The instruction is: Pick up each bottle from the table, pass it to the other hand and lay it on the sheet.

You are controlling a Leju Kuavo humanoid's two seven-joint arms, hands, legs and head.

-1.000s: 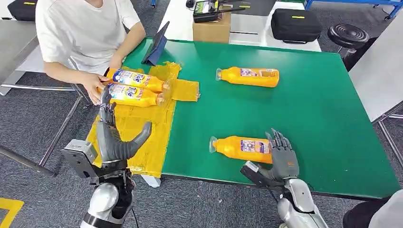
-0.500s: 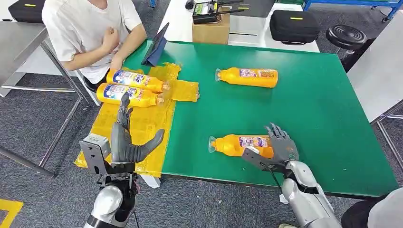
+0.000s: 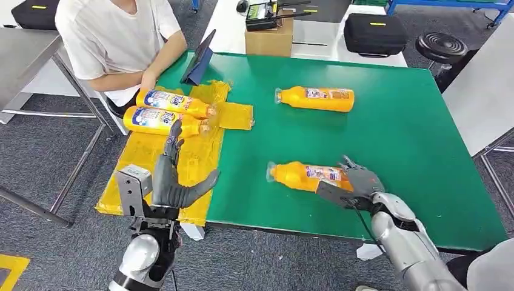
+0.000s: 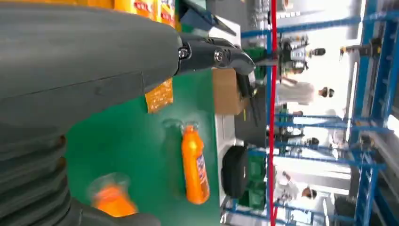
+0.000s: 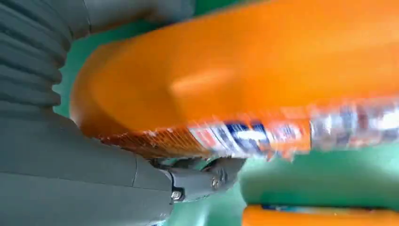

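Non-task items, as seen from my head view:

1. Desk, green top, directly ahead of me.
2. Person in a white shirt, seated at 10 o'clock, forearm resting at the desk's far left corner.
3. Dark tablet, propped tilted on the desk at 11 o'clock, just beside the person's arm.
4. Cardboard box, beyond the desk's far edge at 12 o'clock, with black devices on top.
5. Black case with a yellow mark, at 1 o'clock, on a white surface.
6. Black round stool, at 2 o'clock.
7. Grey carpet floor, at 9 o'clock.
8. Blue racking, in my left wrist view.
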